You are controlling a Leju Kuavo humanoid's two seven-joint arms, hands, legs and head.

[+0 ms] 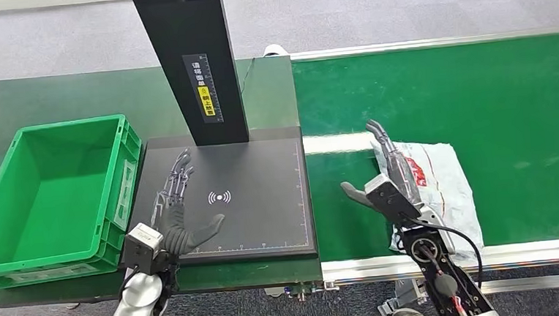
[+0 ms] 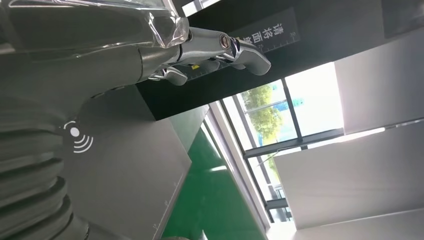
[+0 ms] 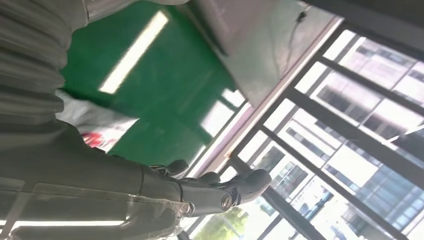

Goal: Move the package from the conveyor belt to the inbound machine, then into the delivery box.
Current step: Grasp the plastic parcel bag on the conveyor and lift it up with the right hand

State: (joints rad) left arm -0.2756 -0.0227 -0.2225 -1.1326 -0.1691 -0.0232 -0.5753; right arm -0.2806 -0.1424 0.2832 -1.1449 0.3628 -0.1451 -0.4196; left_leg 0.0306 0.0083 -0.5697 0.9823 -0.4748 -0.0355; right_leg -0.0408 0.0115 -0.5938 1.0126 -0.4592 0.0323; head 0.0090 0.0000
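Observation:
The package [image 1: 439, 185] is a white plastic mailer bag with red print, lying on the green conveyor belt [image 1: 493, 101] near its front edge. My right hand [image 1: 388, 181] hovers over the bag's left edge with fingers stretched out and thumb apart, holding nothing. A corner of the bag [image 3: 95, 127] lies beside that hand [image 3: 200, 192] in the right wrist view. My left hand [image 1: 177, 208] is spread flat above the black inbound machine's plate [image 1: 265, 203], beside its white scan mark. The green delivery box [image 1: 51, 194] stands empty at the left.
The machine's black upright column [image 1: 190, 61] with a yellow label rises behind the plate. The belt's metal rim [image 1: 488, 255] runs along the front. Grey carpet lies beyond the dark table [image 1: 60, 94].

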